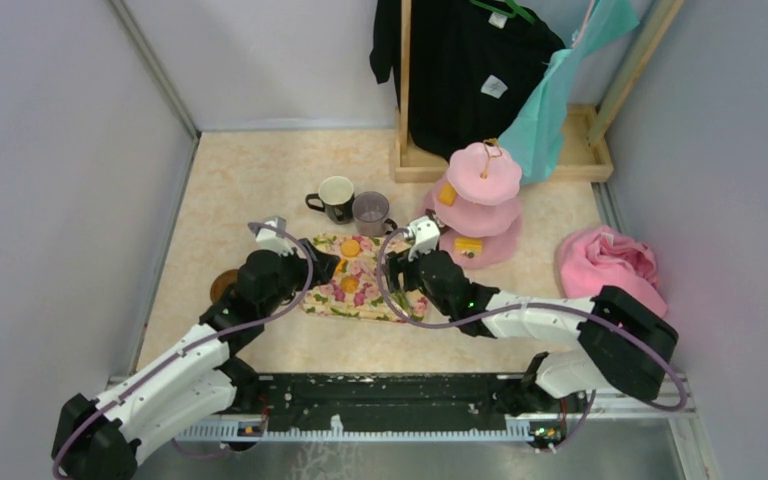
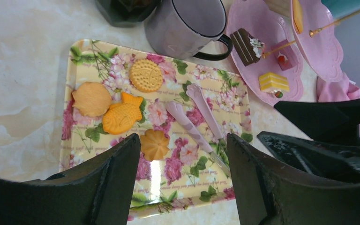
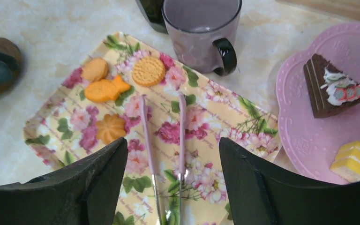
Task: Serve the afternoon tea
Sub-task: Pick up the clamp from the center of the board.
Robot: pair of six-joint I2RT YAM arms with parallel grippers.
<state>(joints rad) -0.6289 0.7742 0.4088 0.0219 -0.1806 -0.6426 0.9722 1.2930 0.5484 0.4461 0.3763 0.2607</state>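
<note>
1. Snacks lie on the left half of the flower-patterned tray (image 2: 112,65), which sits mid-desk and nearer the near edge. They are a waffle biscuit (image 2: 146,75), a plain round biscuit (image 2: 91,99), a fish-shaped cake (image 2: 122,116) and a flower-shaped biscuit (image 2: 154,144).
2. Pink tongs (image 3: 145,136) lie on the tray's right half with their arms apart, and neither gripper touches them.
3. The left gripper (image 2: 183,140) hangs over the tray's left end, its fingers spread wide and holding nothing.
4. The right gripper (image 3: 172,145) hangs over the tongs, its fingers also wide apart and empty.
5. The black mug (image 1: 335,197) and the smoky translucent mug (image 3: 199,28) stand side by side just beyond the tray's far rim.
6. The pink three-tier stand (image 1: 480,200) stands right of the mugs, toward the far right corner. Its bottom tier carries a chocolate cake slice (image 3: 333,86) and a yellow cake slice (image 3: 356,159).
7. A brown coaster (image 1: 224,285) lies left of the tray toward the left edge, partly hidden by the left arm.
8. A pink cloth (image 1: 608,260) is bunched near the right edge.
</note>
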